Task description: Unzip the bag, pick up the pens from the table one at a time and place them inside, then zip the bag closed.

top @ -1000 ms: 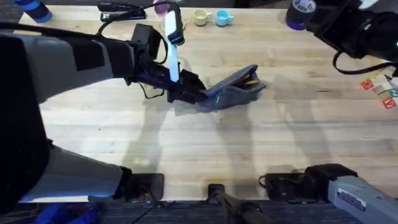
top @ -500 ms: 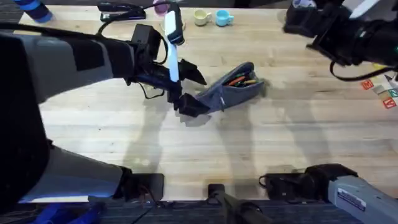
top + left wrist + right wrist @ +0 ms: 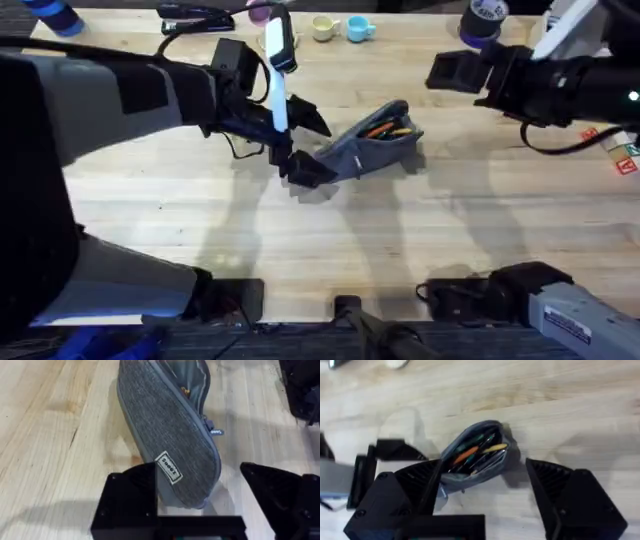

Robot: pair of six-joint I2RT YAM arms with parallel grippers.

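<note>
Here, bag (image 3: 372,145) mid-table, left hand (image 3: 308,143) beside.

A pale wooden table (image 3: 330,230) of butcher-block planks fills the scene, evenly lit, with soft shadows across it. Along its far edge sit a black stapler (image 3: 195,17), a cream cup (image 3: 324,28), a blue cup (image 3: 359,29) and a dark blue tape roll (image 3: 483,20). Small coloured tiles (image 3: 612,142) lie at the right edge.

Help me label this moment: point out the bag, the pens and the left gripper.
bag (image 3: 170,445): left wrist view, its grey fabric side.
pens (image 3: 470,453): right wrist view, an orange pen inside the open mouth.
left gripper (image 3: 312,146): overhead view, midway between fingertips.
</note>
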